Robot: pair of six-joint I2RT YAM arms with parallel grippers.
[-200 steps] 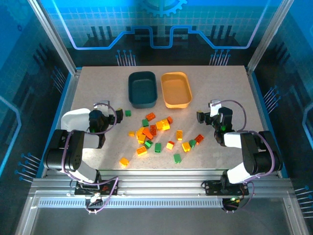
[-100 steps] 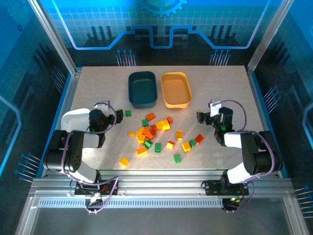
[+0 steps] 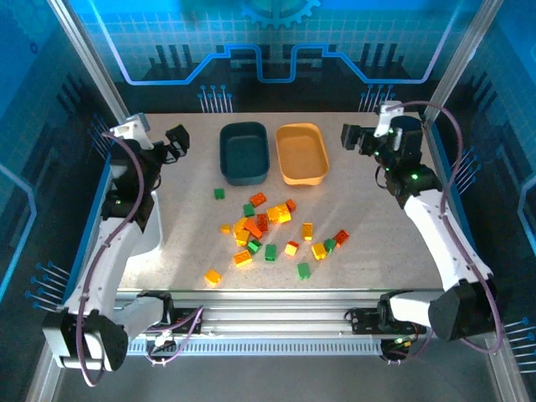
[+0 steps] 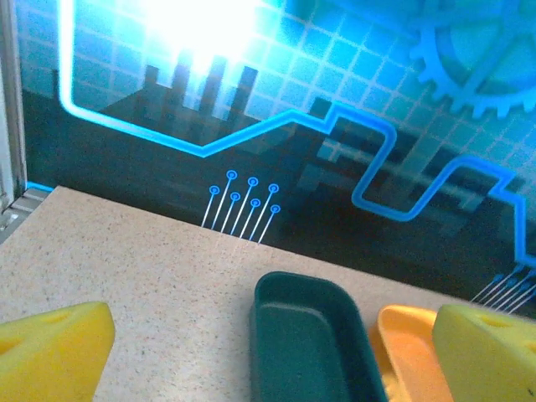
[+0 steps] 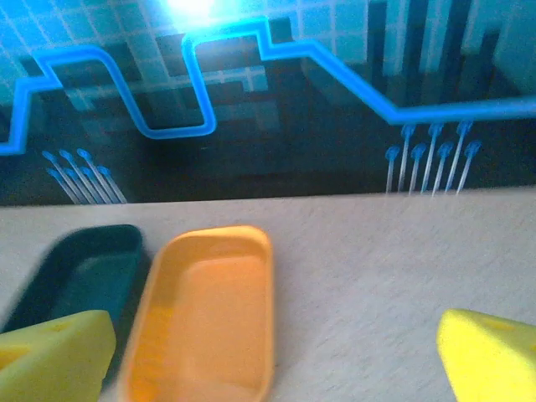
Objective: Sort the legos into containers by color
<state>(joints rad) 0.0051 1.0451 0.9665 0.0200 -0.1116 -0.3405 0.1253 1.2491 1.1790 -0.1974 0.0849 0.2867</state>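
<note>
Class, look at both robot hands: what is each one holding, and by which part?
Nothing is held. The left hand and right hand are both open and empty; the legos lie loose on the table.

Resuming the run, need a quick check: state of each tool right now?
Left tool: open, holding nothing.
Right tool: open, holding nothing.

Speckled beige worktop point(image 3: 377, 251) below left tool point(image 3: 179, 141) and right tool point(image 3: 348, 137). Dark wall panel point(image 3: 268, 50), glowing blue circuit lines, ahead of both. Grey metal frame rails point(image 3: 276, 322) behind them.
</note>
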